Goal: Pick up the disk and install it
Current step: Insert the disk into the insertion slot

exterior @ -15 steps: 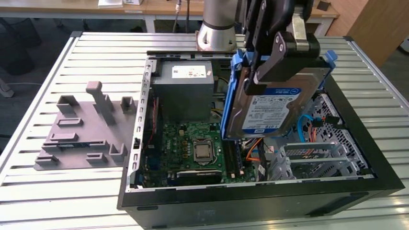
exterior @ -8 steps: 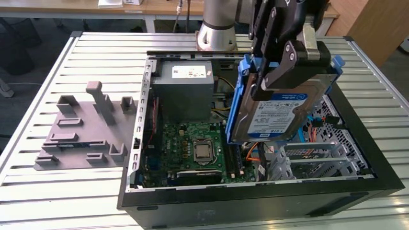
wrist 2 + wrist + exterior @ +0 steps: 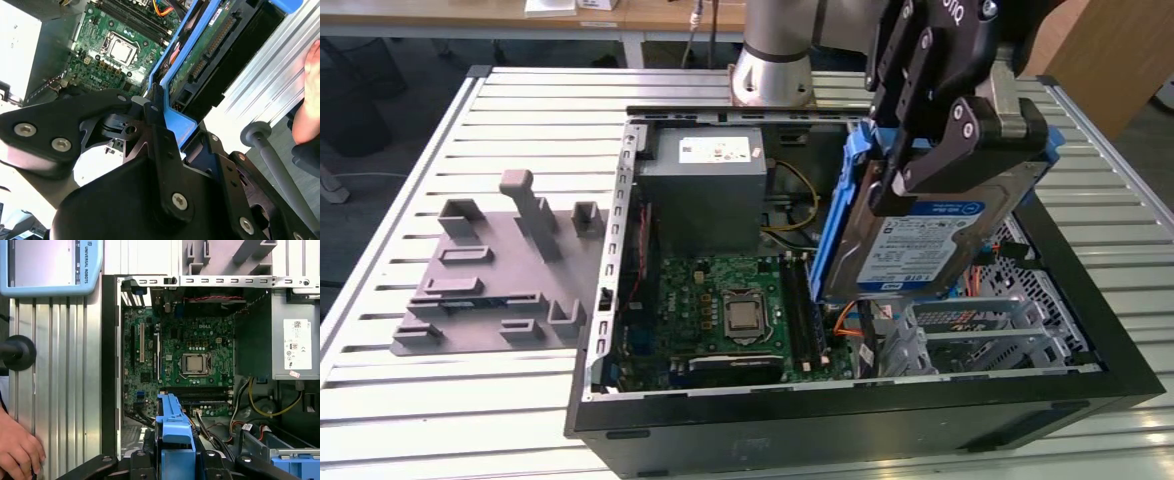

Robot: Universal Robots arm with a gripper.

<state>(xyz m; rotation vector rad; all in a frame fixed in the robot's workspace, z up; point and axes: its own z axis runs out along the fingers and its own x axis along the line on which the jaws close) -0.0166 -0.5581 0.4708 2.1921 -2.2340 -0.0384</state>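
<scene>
Blue-framed disk (image 3: 923,245) in jaws, tilted over open case (image 3: 827,425), lower edge near cage (image 3: 981,330)

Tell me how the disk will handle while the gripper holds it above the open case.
The disk looks rigid: with a metal body, it should not flex. It is probably heavy for its size, and held tilted by the gripper at its upper end, it may swing. Its blue carrier bracket looks plastic and could slip or bend.

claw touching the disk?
Touching. The exterior view shows the claw clamped on the upper edge of the disk, holding it tilted over the computer case.
</scene>
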